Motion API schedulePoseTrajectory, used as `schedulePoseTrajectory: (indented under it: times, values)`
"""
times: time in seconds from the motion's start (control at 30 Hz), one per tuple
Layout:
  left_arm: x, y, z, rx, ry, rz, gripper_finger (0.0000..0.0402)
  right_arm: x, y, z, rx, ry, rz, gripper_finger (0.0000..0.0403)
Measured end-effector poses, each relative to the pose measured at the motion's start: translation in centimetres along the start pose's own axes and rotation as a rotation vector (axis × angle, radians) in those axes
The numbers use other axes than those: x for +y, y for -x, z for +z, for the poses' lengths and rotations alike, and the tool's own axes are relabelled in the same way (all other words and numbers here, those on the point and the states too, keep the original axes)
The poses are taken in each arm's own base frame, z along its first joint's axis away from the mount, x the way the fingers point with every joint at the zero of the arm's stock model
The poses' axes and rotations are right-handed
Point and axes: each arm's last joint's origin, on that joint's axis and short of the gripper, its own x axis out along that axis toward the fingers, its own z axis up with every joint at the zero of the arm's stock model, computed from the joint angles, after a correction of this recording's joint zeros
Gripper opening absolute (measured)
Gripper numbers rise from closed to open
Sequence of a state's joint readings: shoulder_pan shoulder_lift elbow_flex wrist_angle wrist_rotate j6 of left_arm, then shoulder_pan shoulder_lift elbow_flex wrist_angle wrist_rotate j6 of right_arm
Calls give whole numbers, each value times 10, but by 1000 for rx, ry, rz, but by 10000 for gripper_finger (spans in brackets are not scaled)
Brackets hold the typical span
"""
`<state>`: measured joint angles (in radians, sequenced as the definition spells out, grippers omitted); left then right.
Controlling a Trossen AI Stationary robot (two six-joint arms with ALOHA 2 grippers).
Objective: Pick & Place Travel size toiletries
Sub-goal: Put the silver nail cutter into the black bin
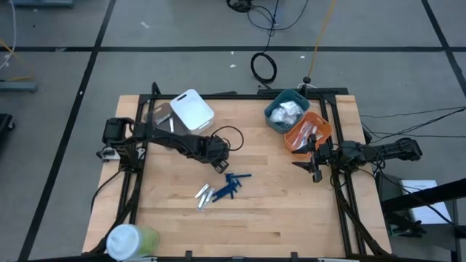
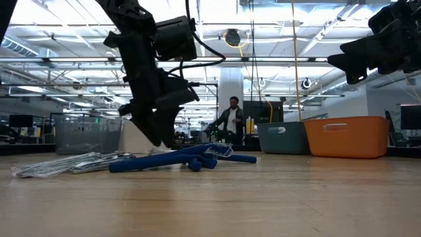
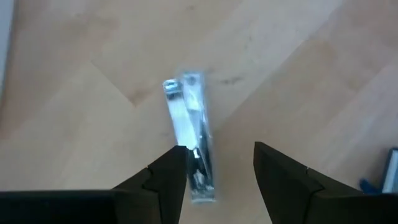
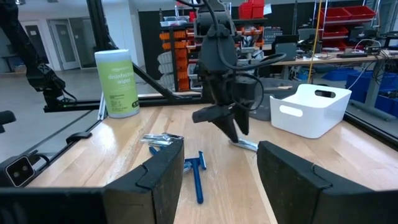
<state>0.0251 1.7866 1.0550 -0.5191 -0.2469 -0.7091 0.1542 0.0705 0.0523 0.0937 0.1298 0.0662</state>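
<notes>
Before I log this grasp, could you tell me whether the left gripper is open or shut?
Open: the left gripper has a clear gap, a silver packet below its fingers.

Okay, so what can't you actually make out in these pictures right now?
- Whether the left gripper touches the silver packet: left wrist view is blurred.
- What is inside the orange bin and teal bin: too small in high view, and their walls hide it in low view.
</notes>
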Motion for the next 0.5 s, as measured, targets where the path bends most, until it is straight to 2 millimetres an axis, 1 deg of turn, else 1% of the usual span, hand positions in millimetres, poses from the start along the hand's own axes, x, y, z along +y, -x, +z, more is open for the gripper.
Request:
schedulePoseTrajectory:
  times: [0.1, 0.33, 0.43, 0.5]
  values:
    - [4, -1, 3, -23, 8, 42, 184, 0, 0, 0, 0, 0, 0, 192]
    - [12, -3, 9, -32, 23, 57, 184, 0, 0, 0, 0, 0, 0, 192]
    - [13, -8, 10, -10, 30, 47, 184, 0, 0, 0, 0, 0, 0, 192]
    - [11, -16, 10, 5, 33, 28, 184, 0, 0, 0, 0, 0, 0, 192]
